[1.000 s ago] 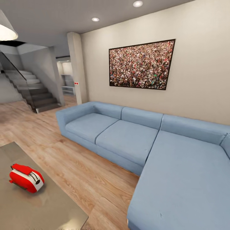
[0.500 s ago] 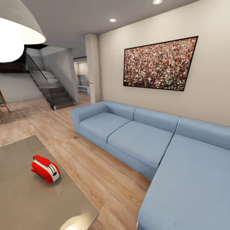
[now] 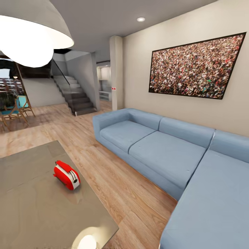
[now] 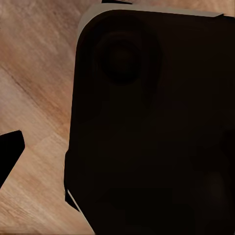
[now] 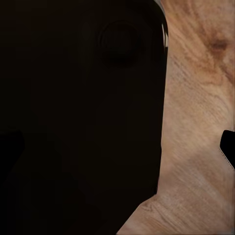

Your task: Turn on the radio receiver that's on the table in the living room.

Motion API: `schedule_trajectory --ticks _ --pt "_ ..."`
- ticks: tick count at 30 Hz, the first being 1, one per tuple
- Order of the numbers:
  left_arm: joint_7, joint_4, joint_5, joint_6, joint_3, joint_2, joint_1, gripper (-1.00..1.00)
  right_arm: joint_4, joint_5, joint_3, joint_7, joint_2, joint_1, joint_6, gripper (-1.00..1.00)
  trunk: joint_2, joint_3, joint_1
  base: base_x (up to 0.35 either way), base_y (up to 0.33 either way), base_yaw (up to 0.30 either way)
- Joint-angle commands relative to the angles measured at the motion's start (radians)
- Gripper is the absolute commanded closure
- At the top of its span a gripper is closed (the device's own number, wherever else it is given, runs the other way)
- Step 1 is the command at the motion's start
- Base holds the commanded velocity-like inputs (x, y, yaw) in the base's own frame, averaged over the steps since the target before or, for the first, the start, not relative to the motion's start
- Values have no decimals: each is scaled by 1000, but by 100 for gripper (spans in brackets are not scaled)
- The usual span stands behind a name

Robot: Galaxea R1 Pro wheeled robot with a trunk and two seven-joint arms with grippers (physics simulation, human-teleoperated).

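Head view: radio [image 3: 67, 175] lower left on table [image 3: 31, 207], sofa [image 3: 166, 152] right. Looks light, rigid, smooth shell; likely press it from above, steadying the body. Gripper states: can't tell.

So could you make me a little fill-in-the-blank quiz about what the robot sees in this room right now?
1. The red radio receiver sits on the grey ____.
2. The long sofa along the wall is light ____.
3. Above the sofa hangs a framed picture of a ____.
4. Behind the wooden floor, at the far end of the room, a ____ leads upward.

Missing words: table; blue; crowd; staircase
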Motion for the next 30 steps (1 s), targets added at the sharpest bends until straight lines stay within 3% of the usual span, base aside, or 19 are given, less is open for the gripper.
schedule_trajectory --ticks 1,30 --pt "0 0 0 0 0 0 0 -100 0 0 0 0 0 0 0 -100 0 -1 0 0 0 271" --pt "0 0 0 0 1 0 0 -100 0 0 0 0 0 0 -1 -100 0 -26 0 0 0 271"
